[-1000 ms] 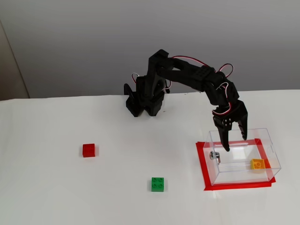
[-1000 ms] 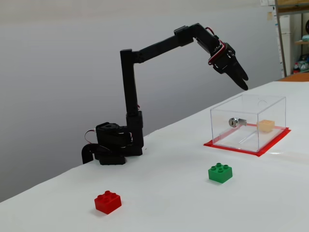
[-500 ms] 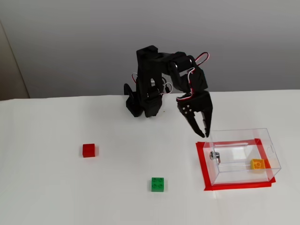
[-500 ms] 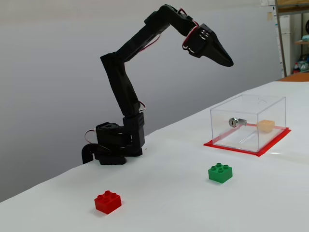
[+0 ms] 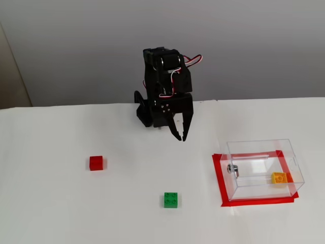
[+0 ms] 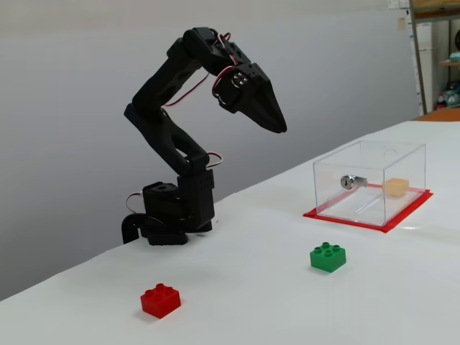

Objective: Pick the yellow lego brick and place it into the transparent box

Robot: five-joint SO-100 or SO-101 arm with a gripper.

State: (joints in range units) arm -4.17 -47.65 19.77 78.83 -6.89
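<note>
The yellow lego brick (image 5: pixel 278 178) lies inside the transparent box (image 5: pixel 238 152), at the box's right end in a fixed view; it shows through the clear wall in the other fixed view (image 6: pixel 395 187). The box (image 6: pixel 338 205) stands on a red tape frame and has a small metal fitting on one side. My black gripper (image 5: pixel 181 137) hangs above the table, left of the box and well apart from it. Its jaws look shut and hold nothing; in the side-on fixed view it (image 6: pixel 281 129) is raised high and points toward the box.
A red brick (image 5: pixel 96 162) lies at the left and a green studded brick (image 5: pixel 171 200) lies nearer the front in a fixed view; both also show in the other fixed view, the red one (image 6: pixel 160 300) and the green one (image 6: pixel 328 256). The arm's base (image 6: pixel 169 215) stands at the table's back edge.
</note>
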